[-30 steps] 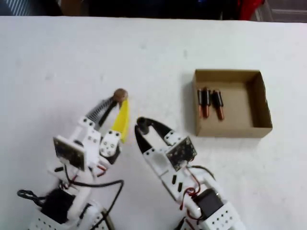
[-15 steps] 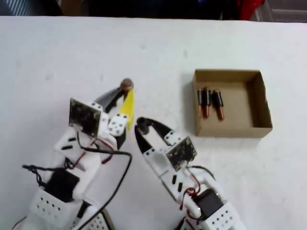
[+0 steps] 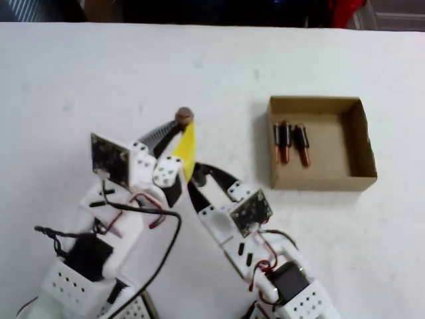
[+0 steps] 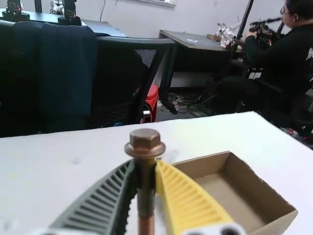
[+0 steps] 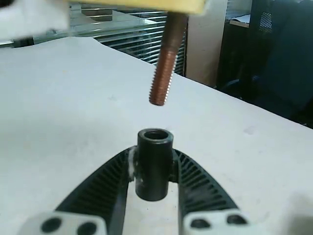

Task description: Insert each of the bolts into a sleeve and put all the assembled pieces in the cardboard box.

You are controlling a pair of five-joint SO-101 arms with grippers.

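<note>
Nearest the arm bases, the right claw (image 5: 153, 157) is clamped on a black sleeve (image 5: 154, 169). It holds the sleeve upright by its lower body, so the open bore faces straight up and is clear of the black fingers.

Just above it hangs the copper-coloured bolt (image 5: 165, 63), threaded tip down and hex head up. Its long axis is close to vertical, with a slight lean. The tip is apart from the sleeve's mouth, with open air between them, and in the right wrist view it looks roughly centred over the bore.

The left claw (image 4: 145, 169) grips the bolt by the shank just under the head, 1 grey finger and 1 yellow finger pressed on either side.

The coming move turns on that alignment, because the 2 axes have to be brought into 1 line. In my judgement the bolt needs a small correction of its lean. Then it needs a straight descent along its own length, or the threads will catch on the rim.

Farther along the white counter (image 3: 80, 73), well apart from both arms, sits the cardboard box (image 3: 315, 100). It holds 3 assembled pieces (image 3: 283, 143) lying side by side against its near-arm wall.
</note>
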